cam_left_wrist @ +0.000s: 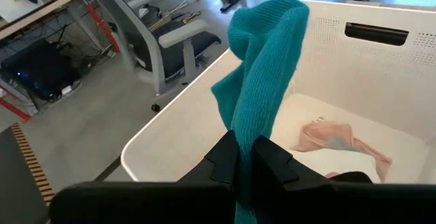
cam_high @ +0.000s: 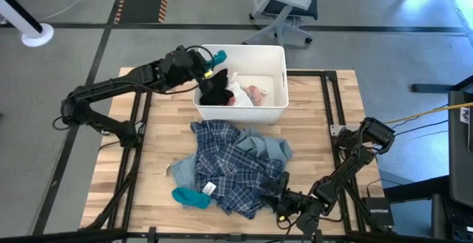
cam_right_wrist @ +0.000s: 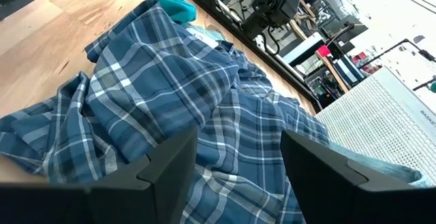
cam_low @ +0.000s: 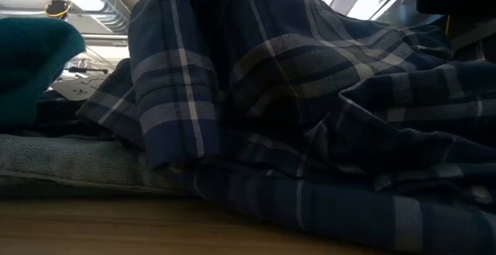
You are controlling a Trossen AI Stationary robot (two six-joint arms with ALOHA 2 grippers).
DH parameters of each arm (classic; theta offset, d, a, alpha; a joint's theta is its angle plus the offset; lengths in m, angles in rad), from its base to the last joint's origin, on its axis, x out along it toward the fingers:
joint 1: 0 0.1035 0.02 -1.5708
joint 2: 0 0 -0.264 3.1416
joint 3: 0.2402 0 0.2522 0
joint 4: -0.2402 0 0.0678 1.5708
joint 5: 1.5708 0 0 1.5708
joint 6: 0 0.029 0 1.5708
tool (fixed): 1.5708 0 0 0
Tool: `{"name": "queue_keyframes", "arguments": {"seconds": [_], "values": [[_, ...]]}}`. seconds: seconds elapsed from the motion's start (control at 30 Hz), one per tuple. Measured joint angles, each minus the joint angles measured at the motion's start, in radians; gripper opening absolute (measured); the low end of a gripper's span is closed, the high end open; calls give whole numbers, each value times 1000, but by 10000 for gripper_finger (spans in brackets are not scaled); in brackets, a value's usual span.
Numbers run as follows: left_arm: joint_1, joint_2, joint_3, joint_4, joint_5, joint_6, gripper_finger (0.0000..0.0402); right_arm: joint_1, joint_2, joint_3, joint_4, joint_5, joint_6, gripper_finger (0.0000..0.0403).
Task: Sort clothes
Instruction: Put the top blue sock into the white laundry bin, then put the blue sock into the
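Note:
My left gripper (cam_high: 211, 70) is over the far left corner of the white bin (cam_high: 277, 58), shut on a teal knit piece (cam_left_wrist: 266, 40). In the bin lie a black piece (cam_high: 216, 94), a white piece and a pink piece (cam_left_wrist: 328, 137). A heap of blue plaid shirts (cam_high: 233, 162) lies on the table with light blue denim (cam_high: 272, 147) and another teal piece (cam_high: 191, 196). My right gripper (cam_right_wrist: 238, 176) is open at the heap's near right edge (cam_high: 284, 202), its fingers on either side of plaid cloth (cam_right_wrist: 204, 101). I cannot tell whether they touch it. My left gripper pinches the teal knit piece between its two fingers (cam_left_wrist: 245, 166). The fingers come slanting from the table's left side, over the bin's rim. The cloth beyond the fingers rises and folds over at its top (cam_left_wrist: 272, 16), clear of the bin's floor. What is below the fingers is hidden.
The bin's rim (cam_left_wrist: 163, 132) and perforated walls (cam_left_wrist: 381, 74) show in the left wrist view. The wooden table (cam_high: 159, 139) shows bare to the left of the heap. In the low view the plaid cloth (cam_low: 310, 131) fills most of the picture. An office chair (cam_high: 284, 3) stands beyond the far edge.

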Motion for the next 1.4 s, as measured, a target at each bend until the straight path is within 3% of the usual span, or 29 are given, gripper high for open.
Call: {"name": "queue_keyframes", "arguments": {"seconds": [0.3,0.6,0.8,1.07,1.4], "values": [[16,15,0,-3,37,-16,29,0,0,0,0,0,0,232],[16,13,0,-3,51,-1,154,0,0,0,-1,-8,0,232],[-6,11,0,-15,50,26,188,0,0,0,-1,-8,0,232],[-149,-60,0,-111,51,45,184,0,0,0,-2,-8,0,232],[-437,-171,0,-335,101,-153,178,0,0,0,0,-8,0,232]]}}
